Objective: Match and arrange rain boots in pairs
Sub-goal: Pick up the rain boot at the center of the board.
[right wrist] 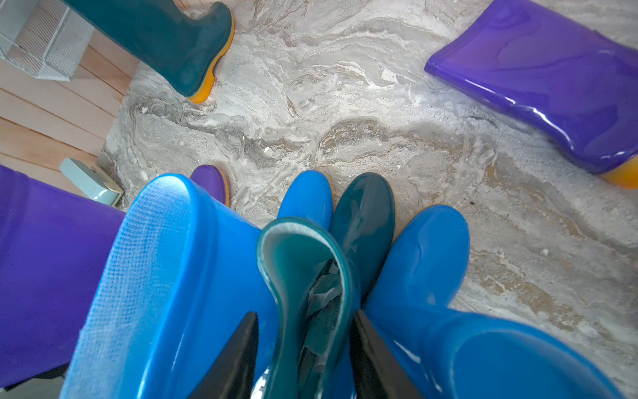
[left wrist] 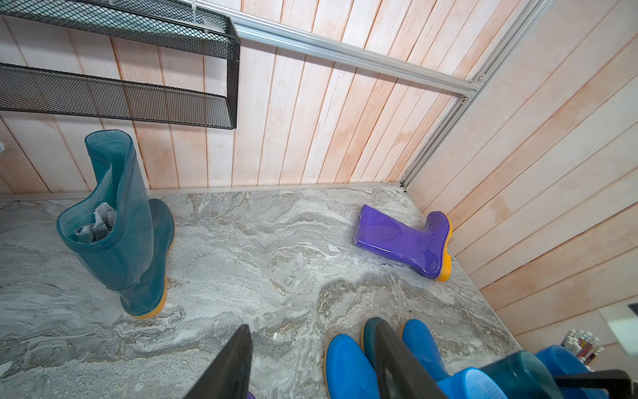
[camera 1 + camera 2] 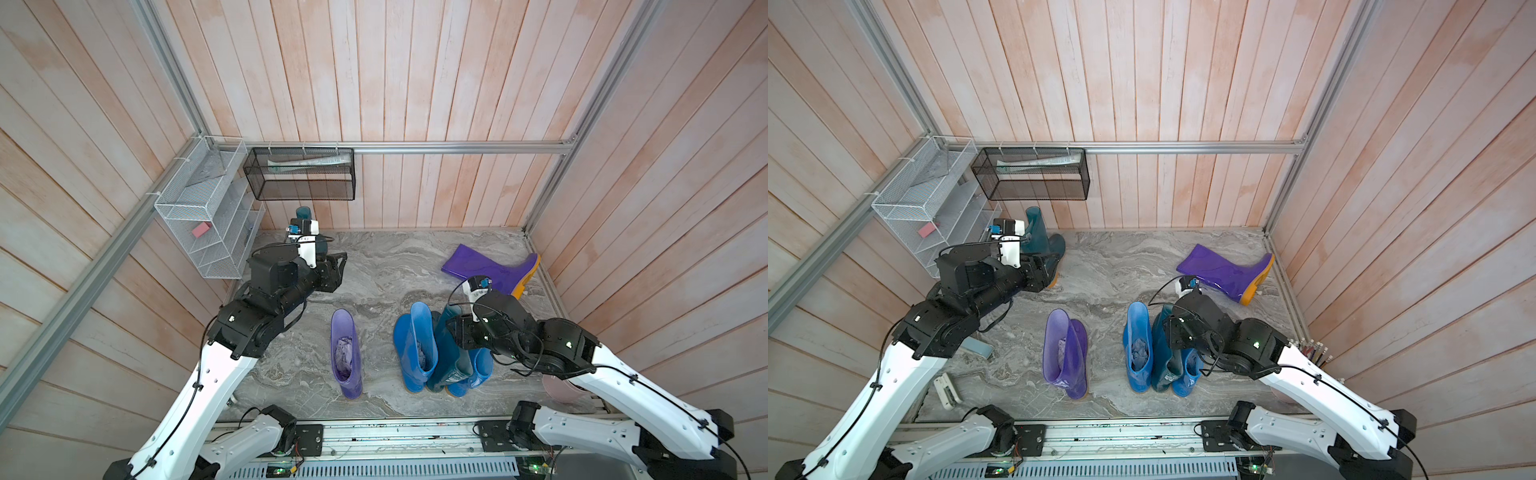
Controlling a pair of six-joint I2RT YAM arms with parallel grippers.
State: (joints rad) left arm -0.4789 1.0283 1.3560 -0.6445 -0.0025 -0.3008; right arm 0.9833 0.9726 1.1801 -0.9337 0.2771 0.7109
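I'm separating mismatched boots. The blue boots (image 1: 179, 276) stand close to my base with a teal boot (image 1: 300, 262) wedged between them. Its mate (image 2: 121, 221) stands well apart at the back left. My right gripper (image 1: 305, 312) is closing on the wedged boot's cuff, and my left gripper (image 2: 312, 328) hangs spread and empty. As I judge it, the next move is a straight lift that doesn't topple the blues.

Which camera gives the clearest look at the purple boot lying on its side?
The left wrist view: the lying purple boot appears whole, shaft to orange sole, nothing in front. Both top views show it smaller, the right arm overlapping its edge. The right wrist view cuts off its toe.
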